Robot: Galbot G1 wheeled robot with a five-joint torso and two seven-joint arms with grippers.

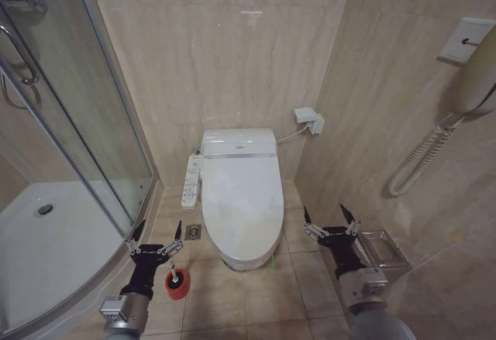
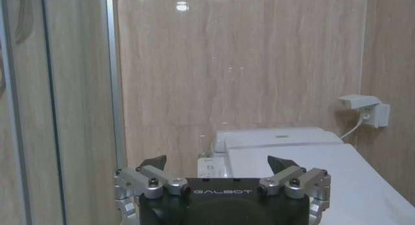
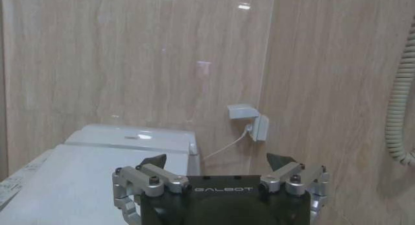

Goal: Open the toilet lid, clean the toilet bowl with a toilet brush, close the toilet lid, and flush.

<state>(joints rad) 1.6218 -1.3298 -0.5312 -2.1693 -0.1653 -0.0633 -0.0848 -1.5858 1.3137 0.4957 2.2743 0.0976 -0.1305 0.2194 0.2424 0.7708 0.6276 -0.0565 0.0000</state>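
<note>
While the toilet lid is lying closed over the toilet bowl, both grippers are hovering w/ fingers spread, holding nothing: left gripper above the toilet brush, right gripper opposite.

Warm, even light falls from overhead, soft in shadow. Bright glare spots sit high on the glossy wall tiles. The wrist views look slightly hazy.
</note>
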